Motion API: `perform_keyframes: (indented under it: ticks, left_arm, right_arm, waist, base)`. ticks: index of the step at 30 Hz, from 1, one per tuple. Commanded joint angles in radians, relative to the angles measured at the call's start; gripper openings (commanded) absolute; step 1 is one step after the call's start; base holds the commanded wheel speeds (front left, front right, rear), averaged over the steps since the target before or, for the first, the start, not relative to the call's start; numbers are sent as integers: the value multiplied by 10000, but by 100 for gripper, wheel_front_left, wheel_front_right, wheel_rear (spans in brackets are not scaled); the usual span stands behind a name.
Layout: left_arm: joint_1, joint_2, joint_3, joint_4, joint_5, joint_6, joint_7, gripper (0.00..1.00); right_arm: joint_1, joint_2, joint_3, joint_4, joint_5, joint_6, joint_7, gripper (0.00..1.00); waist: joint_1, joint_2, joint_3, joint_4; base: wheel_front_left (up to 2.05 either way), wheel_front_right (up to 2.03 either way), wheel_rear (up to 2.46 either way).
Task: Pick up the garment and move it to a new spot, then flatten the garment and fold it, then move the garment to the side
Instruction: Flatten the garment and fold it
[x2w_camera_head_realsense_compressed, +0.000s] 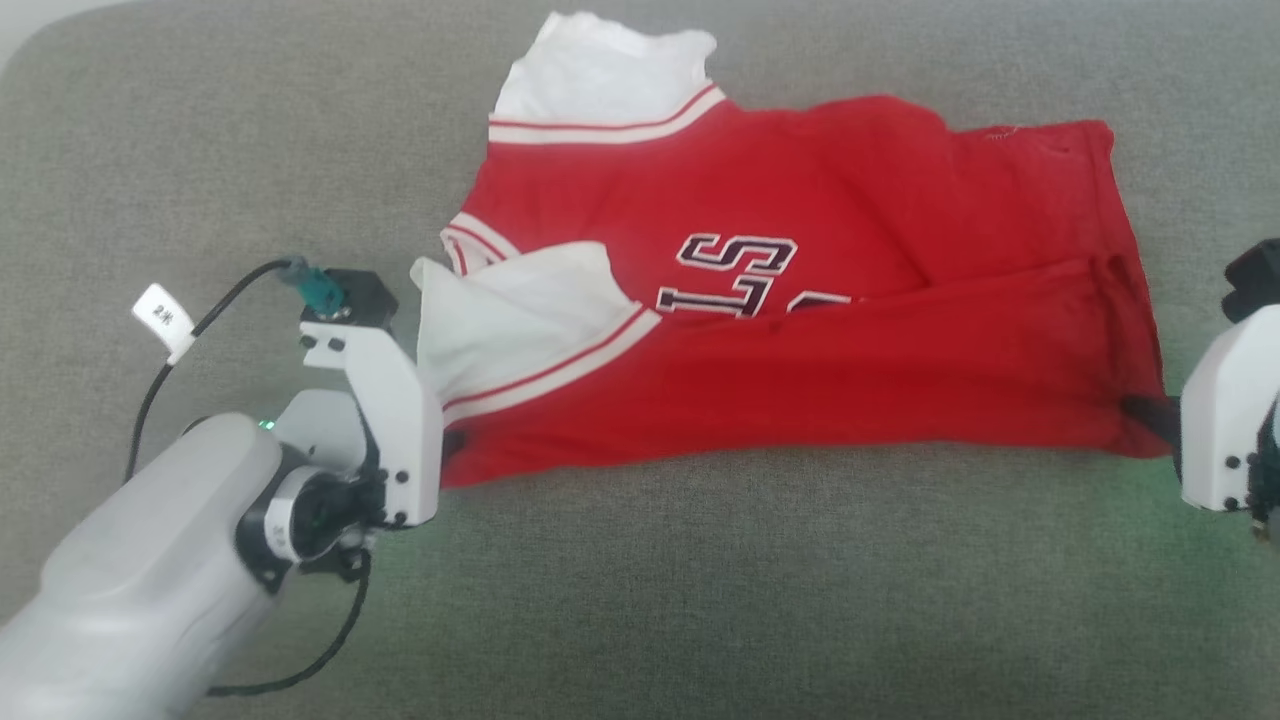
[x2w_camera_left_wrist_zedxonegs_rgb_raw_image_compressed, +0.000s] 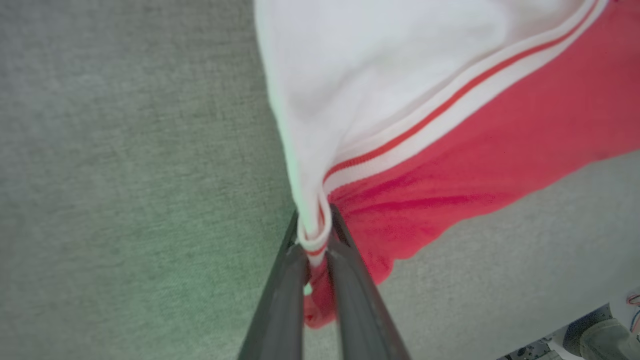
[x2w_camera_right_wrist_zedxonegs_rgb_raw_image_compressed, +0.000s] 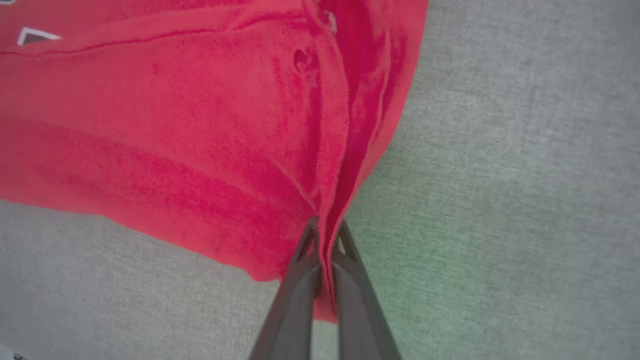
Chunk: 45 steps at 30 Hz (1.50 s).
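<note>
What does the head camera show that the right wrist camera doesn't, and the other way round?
Head view: the whole shirt, half folded, with its white sleeves, and the left gripper shut on the near left corner. Right wrist view: close up, the dark fingers of the right gripper pinching a fold of red cloth at the shirt's edge. Both: red shirt on the grey fabric surface.

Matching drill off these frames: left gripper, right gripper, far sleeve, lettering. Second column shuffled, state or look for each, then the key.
1. left gripper
2. right gripper
3. far sleeve
4. lettering

a. white, at the garment's far edge
b. shut on a plain red corner
c. black, white outline, partly under a fold
d. shut on cloth at the striped trim

Pairs: 1-d, 2-b, 3-a, 4-c
</note>
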Motion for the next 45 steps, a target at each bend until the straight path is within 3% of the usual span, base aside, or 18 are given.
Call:
perform_keyframes:
  ticks: [1,7,12,16,20,21,22,23,24,25,26,27,28,34,45]
  left_arm:
    - [307,268,-56,-129,-39,173,151,0]
    - [862,1189,31,-1735,-20,884,478,0]
    - [1586,1772,54,-2803,-108,1487,501,0]
    - [2126,1923,11,-3169,-213,1729,397,0]
    - [2453,1675,-94,-2895,-228,1600,206,0]
    - [2474,1586,-129,-2739,-208,1537,133,19]
    - [2475,1482,-150,-2573,-204,1460,60,56]
    - [2464,1366,-137,-2353,-238,1397,-33,93]
    - [2444,1275,-148,-2149,-258,1339,-82,100]
    - [2421,1211,-167,-1949,-280,1271,-121,100]
    - [2380,1142,-149,-1755,-274,1211,-160,100]
    - [2334,1090,-126,-1582,-272,1146,-245,100]
    - [2280,1044,-115,-1443,-282,1087,-278,100]
    - [2007,1187,77,-1267,-248,927,-371,100]
    - [1369,2394,533,-2608,6,1273,143,100]
  right_arm:
    - [174,-96,-55,-225,113,-11,152,0]
    - [1132,-292,-632,-1505,375,-13,960,0]
    - [2127,27,-1292,-2456,335,-14,1462,0]
    - [2783,426,-1664,-2824,199,-14,1505,0]
    - [3035,684,-1622,-2643,33,-13,1201,0]
    - [3003,767,-1586,-2487,30,-14,1103,0]
    - [2976,843,-1518,-2297,14,-13,1045,0]
    - [2909,859,-1414,-2137,-41,-13,943,5]
    - [2830,947,-1361,-1949,-13,-13,829,20]
    - [2791,1019,-1273,-1736,33,-13,760,22]
    - [2740,985,-1173,-1573,-32,-13,684,29]
    - [2678,968,-1081,-1432,-74,-15,581,61]
    - [2617,994,-1026,-1276,-26,-15,485,100]
    - [2443,788,-881,-924,44,-19,235,100]
    - [2266,865,-1254,-2176,192,-8,-869,100]
  waist:
    - [0,0,-74,6]
    - [0,0,-276,13]
    - [0,0,-268,-6]
    - [0,0,-182,-31]
    - [0,0,-117,-73]
    - [0,0,-102,-91]
    - [0,0,-94,-108]
    - [0,0,-84,-123]
    - [0,0,-81,-142]
    - [0,0,-78,-158]
    - [0,0,-76,-168]
    - [0,0,-71,-176]
    - [0,0,-75,-184]
    - [0,0,-200,-196]
    - [0,0,-571,-564]
  base:
    - [0,0,0]
    - [0,0,0]
    - [0,0,0]
    - [0,0,0]
    - [0,0,0]
    - [0,0,0]
    - [0,0,0]
    - [0,0,0]
    - [0,0,0]
    - [0,0,0]
    - [0,0,0]
    - [0,0,0]
    - [0,0,0]
    - [0,0,0]
    - [0,0,0]
